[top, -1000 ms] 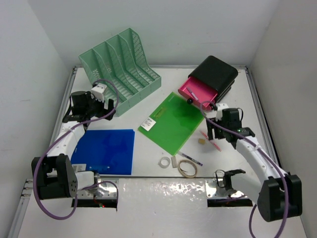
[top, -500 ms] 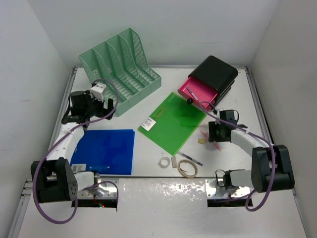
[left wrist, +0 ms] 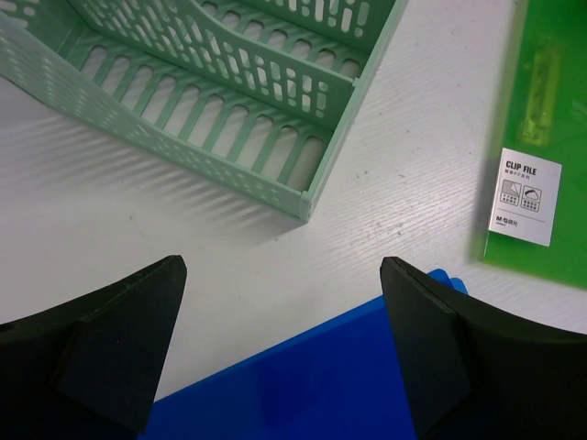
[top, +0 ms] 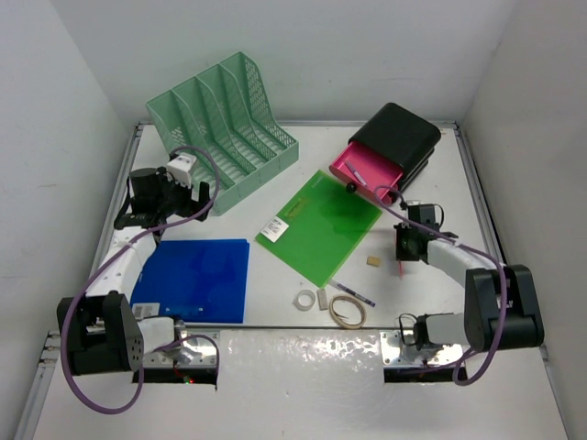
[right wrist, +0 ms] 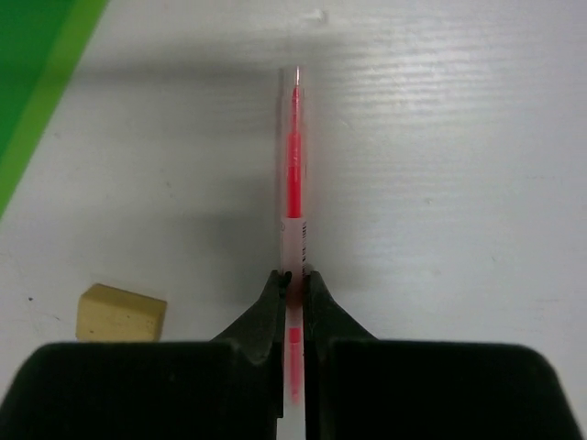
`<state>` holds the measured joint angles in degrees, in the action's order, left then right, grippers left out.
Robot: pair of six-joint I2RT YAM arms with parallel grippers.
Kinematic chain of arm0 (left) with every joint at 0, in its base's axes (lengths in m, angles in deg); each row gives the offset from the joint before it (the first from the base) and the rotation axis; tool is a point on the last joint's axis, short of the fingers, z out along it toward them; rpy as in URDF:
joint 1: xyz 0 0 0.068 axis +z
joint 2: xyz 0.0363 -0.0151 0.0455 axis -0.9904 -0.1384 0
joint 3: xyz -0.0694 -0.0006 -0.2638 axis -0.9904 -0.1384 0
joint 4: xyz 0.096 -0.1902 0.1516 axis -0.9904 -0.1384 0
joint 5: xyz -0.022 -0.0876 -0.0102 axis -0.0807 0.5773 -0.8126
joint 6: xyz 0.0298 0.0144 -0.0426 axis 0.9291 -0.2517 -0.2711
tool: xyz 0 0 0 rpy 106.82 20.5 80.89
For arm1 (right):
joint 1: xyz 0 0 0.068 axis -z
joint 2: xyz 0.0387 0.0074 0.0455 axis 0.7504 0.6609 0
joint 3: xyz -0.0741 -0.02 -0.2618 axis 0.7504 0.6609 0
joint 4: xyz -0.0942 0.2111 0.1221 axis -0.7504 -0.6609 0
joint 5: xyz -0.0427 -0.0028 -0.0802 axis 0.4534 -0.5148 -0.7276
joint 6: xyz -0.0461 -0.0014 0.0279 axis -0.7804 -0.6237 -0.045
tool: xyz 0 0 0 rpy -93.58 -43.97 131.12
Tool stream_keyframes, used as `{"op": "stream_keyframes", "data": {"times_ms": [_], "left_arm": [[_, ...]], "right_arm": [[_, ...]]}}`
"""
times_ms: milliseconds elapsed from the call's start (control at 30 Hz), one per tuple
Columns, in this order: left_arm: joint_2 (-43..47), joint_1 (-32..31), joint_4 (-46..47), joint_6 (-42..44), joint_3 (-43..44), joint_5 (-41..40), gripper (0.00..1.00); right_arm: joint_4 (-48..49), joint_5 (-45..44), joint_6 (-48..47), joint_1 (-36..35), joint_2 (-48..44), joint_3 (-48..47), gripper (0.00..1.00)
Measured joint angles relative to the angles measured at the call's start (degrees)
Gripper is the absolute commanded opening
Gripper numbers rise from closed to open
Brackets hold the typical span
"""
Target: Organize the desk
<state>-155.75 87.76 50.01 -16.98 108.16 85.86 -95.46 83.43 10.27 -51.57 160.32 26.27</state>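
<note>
Right hand (right wrist: pixel 293 275) clamped on red pen (right wrist: pixel 293 156) | left hand (left wrist: pixel 282 268) wide | green folder (left wrist: pixel 550 82) label (left wrist: pixel 528 194): "CLIP FILE"

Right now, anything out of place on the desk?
The pink drawer hangs open from the black box; the green clip file lies askew; tape roll, rubber band and dark pen lie loose near the front.

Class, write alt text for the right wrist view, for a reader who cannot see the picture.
The right gripper is shut on a red pen with a clear barrel, which points straight away over the white desk. A small tan block lies on the desk to the left, and the edge of a green folder fills the upper left corner.
</note>
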Motion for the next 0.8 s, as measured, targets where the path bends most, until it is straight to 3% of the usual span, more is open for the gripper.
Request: {"op": "stream_keyframes", "data": {"times_ms": [267,433,633,800], "left_arm": [[0.0,0.0,0.0,0.0,0.0,-0.2,0.85],[0.0,0.0,0.0,0.0,0.0,-0.2,0.85],[-0.3,0.0,0.0,0.0,0.0,-0.4,0.86],[-0.7,0.0,0.0,0.0,0.0,-1.0,0.86]], "right_arm": [[-5.8,-6.2,0.5,0.2,-15.8,0.9,0.0],[-5.8,-8.6,-2.9,-1.5,-25.3,-9.4,0.0],[0.5,-7.6,-15.9,-13.3,-14.9,-28.5,0.0],[2.8,-3.1,-24.1,-14.4,-1.1,-34.5,0.0]]}}
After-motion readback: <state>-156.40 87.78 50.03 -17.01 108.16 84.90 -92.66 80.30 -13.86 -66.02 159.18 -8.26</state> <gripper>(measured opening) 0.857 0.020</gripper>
